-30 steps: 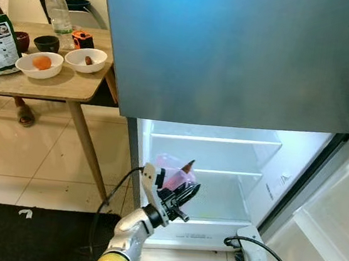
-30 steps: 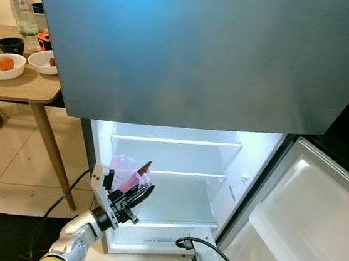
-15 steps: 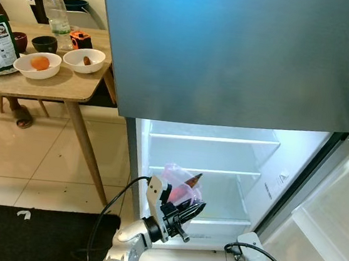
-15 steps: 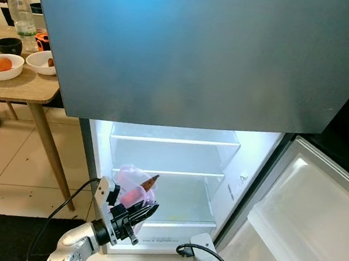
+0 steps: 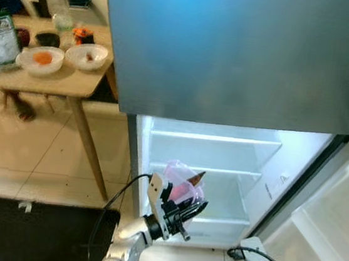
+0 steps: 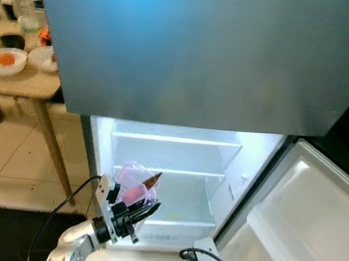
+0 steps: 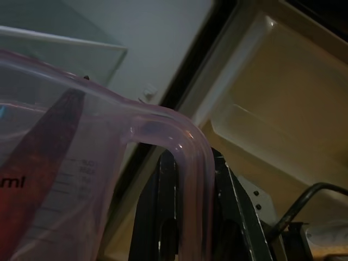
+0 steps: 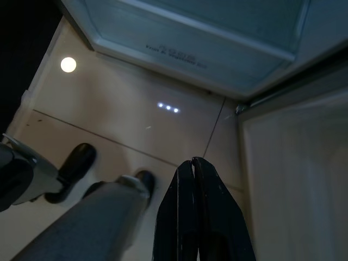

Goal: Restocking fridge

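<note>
One jug (image 5: 180, 183), pinkish w/ something red-brown inside, is gripped by its handle in the left jaws (image 5: 186, 208) at the open fridge (image 5: 207, 172) front; next, I'd judge, push fwd & set it on the lower shelf (image 5: 229, 203); right jaws (image 8: 198, 212) hang closed, idle.

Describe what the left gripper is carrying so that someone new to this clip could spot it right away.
Start at the open fridge under the big grey freezer door. In front of its lower left shelves, the left gripper holds up a translucent pink measuring jug by its handle. It has printed measure lines and a dark reddish-brown pointed item sticking out of its top, unlike the white bowls on the wooden table.
</note>
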Controlling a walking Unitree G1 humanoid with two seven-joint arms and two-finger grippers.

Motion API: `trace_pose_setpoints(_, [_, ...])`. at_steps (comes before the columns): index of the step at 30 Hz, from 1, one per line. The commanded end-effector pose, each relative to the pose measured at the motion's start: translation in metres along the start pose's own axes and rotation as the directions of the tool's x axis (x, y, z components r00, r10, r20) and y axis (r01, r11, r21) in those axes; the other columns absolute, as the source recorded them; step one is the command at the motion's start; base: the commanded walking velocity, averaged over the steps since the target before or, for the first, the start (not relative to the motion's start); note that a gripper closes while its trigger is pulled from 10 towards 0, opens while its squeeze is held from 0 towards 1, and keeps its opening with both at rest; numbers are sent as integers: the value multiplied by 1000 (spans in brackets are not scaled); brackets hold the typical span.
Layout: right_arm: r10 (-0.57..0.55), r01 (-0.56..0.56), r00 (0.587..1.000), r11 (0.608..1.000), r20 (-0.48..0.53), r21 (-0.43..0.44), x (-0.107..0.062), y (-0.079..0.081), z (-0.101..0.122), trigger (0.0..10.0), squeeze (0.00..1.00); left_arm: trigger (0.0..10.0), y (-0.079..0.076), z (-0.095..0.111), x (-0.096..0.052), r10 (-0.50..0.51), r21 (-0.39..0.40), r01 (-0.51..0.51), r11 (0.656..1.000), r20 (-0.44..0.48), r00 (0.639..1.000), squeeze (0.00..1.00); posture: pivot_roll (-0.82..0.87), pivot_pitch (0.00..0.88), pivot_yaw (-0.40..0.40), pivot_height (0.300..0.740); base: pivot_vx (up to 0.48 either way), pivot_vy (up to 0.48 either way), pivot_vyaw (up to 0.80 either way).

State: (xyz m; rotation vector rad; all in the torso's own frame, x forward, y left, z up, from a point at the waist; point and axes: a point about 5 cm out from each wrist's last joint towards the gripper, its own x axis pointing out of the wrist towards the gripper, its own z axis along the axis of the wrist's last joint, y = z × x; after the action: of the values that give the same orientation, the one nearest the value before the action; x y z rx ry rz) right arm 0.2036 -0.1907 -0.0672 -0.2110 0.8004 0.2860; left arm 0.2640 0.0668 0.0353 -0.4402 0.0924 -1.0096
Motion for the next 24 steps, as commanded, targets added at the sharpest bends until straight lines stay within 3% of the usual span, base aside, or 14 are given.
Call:
trace_pose_setpoints(1, [-5, 5, 1000, 1000, -7, -1, -1, -3, -2, 10000, 0, 10000, -6, 0, 4, -29, 0, 29, 1000, 20, 999, 0, -38, 38, -23, 740, 0, -424, 0])
trace_pose_setpoints(8, [-1, 1, 1000, 1000, -7, -6, -1, -2, -2, 10000, 0, 10000, -7, -1, 4, -31, -14, 32, 999, 23, 999, 0, -41, 40, -22, 740, 69, -394, 0])
trace_pose_setpoints(24, [70, -69, 997, 995, 11, -69, 0, 3, 3, 10000, 0, 10000, 0, 2, 1, 7, -29, -6, 1000, 13, 1000, 0, -45, 34, -21, 740, 0, 0, 0])
